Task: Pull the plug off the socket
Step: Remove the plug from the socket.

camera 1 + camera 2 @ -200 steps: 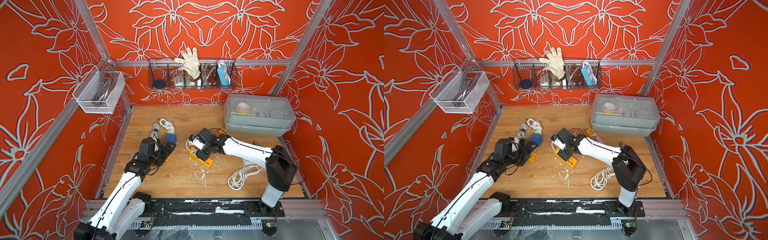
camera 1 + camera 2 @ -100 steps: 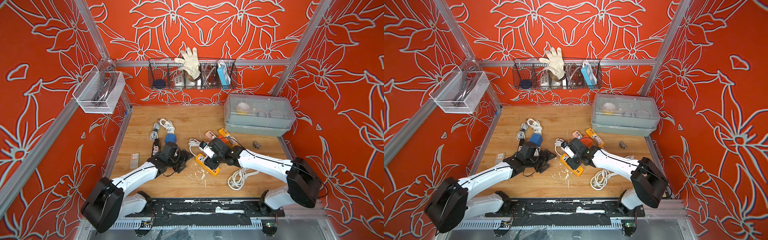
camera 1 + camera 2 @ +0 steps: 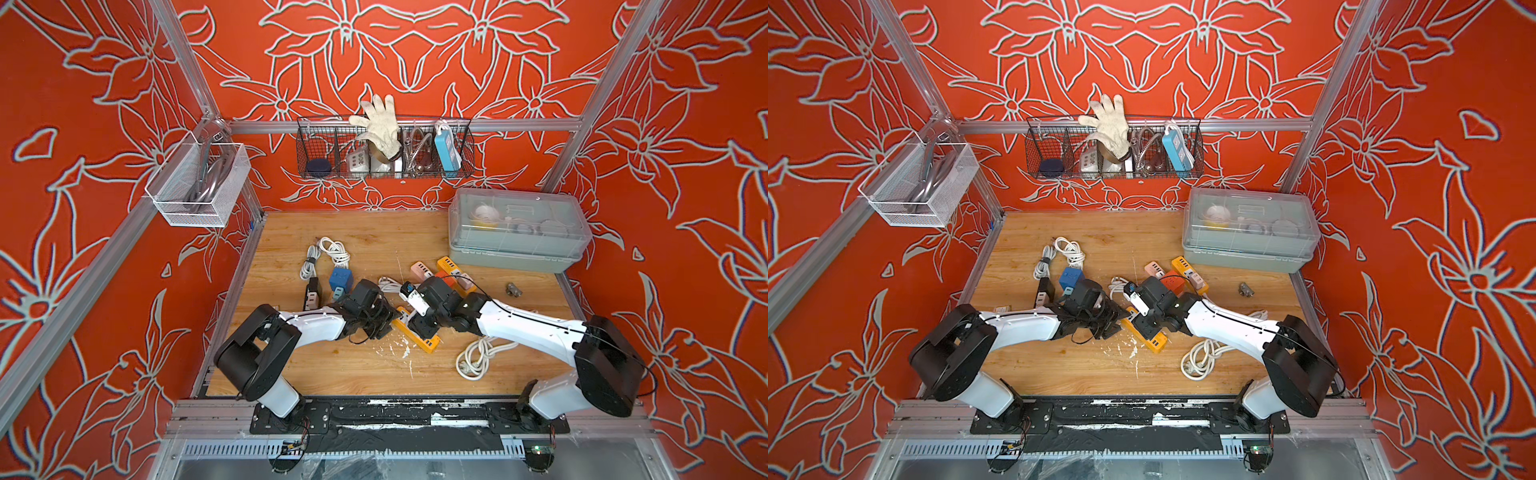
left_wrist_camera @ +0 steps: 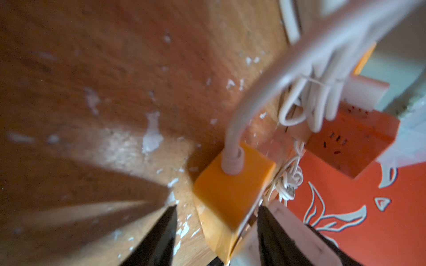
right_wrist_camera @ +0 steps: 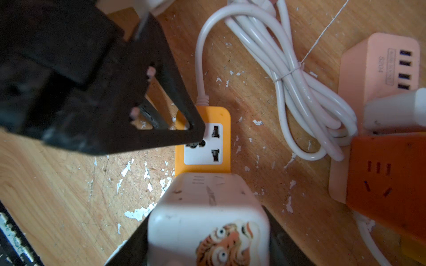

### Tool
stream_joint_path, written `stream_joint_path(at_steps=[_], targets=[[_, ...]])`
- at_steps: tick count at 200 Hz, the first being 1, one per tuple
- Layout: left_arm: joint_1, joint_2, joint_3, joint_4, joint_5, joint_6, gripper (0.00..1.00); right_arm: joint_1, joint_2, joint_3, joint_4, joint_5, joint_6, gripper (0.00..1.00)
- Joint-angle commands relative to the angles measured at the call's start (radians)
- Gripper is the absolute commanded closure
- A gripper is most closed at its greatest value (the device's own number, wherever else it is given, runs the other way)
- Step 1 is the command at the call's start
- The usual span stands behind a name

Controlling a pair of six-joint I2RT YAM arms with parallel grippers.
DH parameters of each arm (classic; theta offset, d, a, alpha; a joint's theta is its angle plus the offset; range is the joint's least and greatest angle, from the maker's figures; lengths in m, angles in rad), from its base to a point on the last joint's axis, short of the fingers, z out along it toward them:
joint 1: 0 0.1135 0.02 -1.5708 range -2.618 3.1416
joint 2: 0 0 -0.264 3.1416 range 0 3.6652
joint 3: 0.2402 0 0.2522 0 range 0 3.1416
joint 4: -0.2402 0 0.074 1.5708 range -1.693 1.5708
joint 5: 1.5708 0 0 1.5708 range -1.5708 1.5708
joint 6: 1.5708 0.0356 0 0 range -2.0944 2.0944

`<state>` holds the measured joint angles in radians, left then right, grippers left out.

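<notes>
Step in hand: bracing and gripping before pull.

Plug [image 5: 208, 230], white block with tiger face, seated in yellow socket strip [image 5: 202, 138], mid-surface, between both arms.

Right tool [image 5: 207, 248] clamped on plug, one finger each side.

Left tool [image 4: 216, 230] straddles cord end of strip, jaws apart, not yet touching by the look.

Next, likely: left clamps strip, holds down; right pulls plug straight out.

Wooden surface [image 3: 332, 374] scratched, white flecks, cluttered with strips and a white cable coil [image 3: 478, 357]. Red floral walls, wire basket [image 3: 384, 149].
</notes>
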<state>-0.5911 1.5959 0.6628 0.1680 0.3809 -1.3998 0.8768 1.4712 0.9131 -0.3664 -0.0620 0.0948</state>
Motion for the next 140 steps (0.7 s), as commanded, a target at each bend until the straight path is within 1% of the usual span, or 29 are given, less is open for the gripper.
stream_joint_path(at_steps=[1,19,24,50,55,70,79,91,105,120,129,140], targets=[[-0.007,0.044,0.026,0.018,0.011,-0.015,0.51,-0.001,0.012,-0.005,-0.011,0.011,0.032,0.45],[-0.006,0.062,0.038,0.001,0.015,-0.015,0.53,0.004,0.019,0.000,-0.012,0.001,0.034,0.46],[-0.006,0.066,0.045,-0.022,0.019,-0.019,0.56,0.006,0.024,0.003,-0.014,0.000,0.034,0.46],[-0.006,0.091,0.072,-0.148,0.017,-0.020,0.57,0.034,0.067,0.050,-0.060,0.035,0.055,0.48],[-0.006,0.095,0.067,-0.158,0.015,-0.020,0.57,0.034,0.083,0.069,-0.079,0.045,0.070,0.50],[-0.006,0.098,0.038,-0.161,0.007,-0.050,0.57,0.032,0.131,0.138,-0.147,0.060,0.110,0.50],[-0.005,0.098,0.020,-0.158,-0.002,-0.063,0.60,0.019,0.153,0.175,-0.176,0.045,0.130,0.50],[-0.004,0.098,0.004,-0.166,-0.012,-0.070,0.61,-0.004,0.172,0.209,-0.203,0.018,0.156,0.50],[0.000,0.105,-0.006,-0.168,-0.016,-0.069,0.61,-0.028,0.168,0.221,-0.222,0.004,0.166,0.51],[0.008,0.118,-0.020,-0.162,-0.013,-0.074,0.61,-0.036,0.139,0.204,-0.219,0.019,0.158,0.51],[0.009,0.125,-0.026,-0.159,-0.010,-0.076,0.61,-0.027,0.118,0.184,-0.205,0.030,0.153,0.52],[0.011,0.132,-0.027,-0.158,-0.008,-0.075,0.61,0.014,0.091,0.167,-0.187,0.062,0.143,0.53]])
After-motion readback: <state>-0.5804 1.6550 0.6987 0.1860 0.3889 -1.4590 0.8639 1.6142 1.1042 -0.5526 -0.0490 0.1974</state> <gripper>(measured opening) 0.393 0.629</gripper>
